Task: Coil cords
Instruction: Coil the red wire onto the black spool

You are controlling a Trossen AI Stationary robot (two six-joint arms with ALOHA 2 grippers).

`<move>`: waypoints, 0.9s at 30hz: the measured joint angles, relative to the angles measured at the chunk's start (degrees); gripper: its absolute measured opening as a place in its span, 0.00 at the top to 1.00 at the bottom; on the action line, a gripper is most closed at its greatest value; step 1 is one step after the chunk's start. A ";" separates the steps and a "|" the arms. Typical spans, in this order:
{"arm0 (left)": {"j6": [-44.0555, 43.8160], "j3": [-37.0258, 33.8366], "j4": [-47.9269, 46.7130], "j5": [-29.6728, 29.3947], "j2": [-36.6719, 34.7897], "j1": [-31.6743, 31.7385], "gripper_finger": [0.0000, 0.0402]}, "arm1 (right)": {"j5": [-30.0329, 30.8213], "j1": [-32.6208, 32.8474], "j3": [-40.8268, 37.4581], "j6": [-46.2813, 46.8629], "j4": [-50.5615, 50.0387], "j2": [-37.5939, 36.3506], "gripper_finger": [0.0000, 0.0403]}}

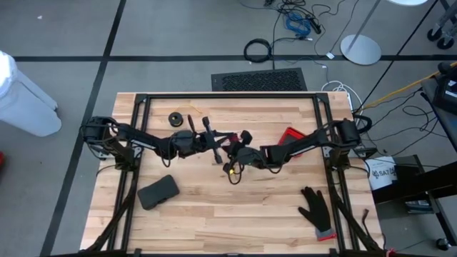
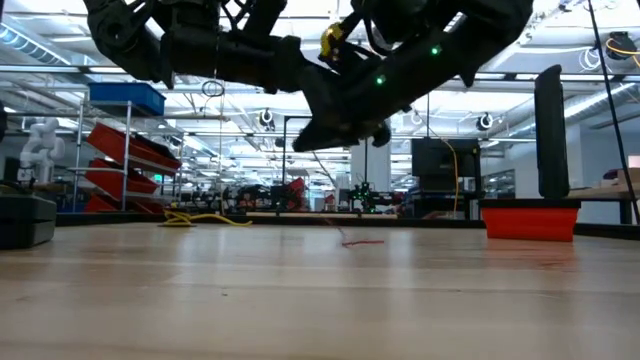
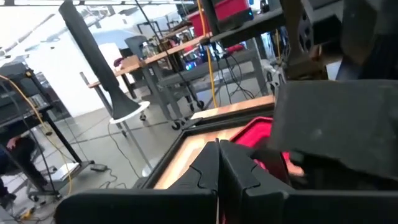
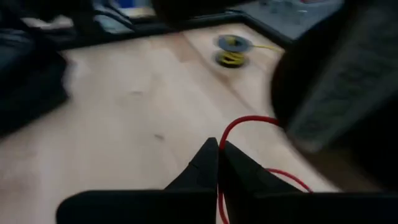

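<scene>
Cords: two thin strings to be coiled, one red, one yellow-tan.
Red cord: at table centre, looping up from the right gripper's closed fingertips; a loose end trails on the wood.
Yellow-tan cord: wound on its small black spool, lying at about 10 o'clock from table centre, well apart from both grippers.
Right gripper: fingers closed on the red cord, reaching in from 3 o'clock, held above the table.
Left gripper: fingers pressed together with nothing seen between them, reaching in from 9 o'clock, close beside the right gripper.
Glove: black, at 5 o'clock, untouched.
Dark case: between 8 and 9 o'clock.
Red bin: at 2 o'clock, just behind the right arm.
Risk, slip: the cord is thin; a pull against the pinch may draw it out.
Risk, tangle: the slack loop may snag either arm, since both crowd the centre.
Risk, collision: grippers nearly touching; a turn may knock them together.
</scene>
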 joint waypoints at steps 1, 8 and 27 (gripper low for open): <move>-0.01 0.00 0.07 0.09 0.02 0.00 1.00 | 1.78 0.26 -0.08 -0.13 -0.58 -0.22 1.00; 0.14 0.04 0.22 0.53 0.02 0.00 1.00 | 5.84 2.16 -0.16 -1.20 -1.16 -2.10 1.00; 0.49 0.04 -0.90 0.15 0.02 0.02 1.00 | 10.38 6.29 -0.21 -4.25 -12.74 -17.79 1.00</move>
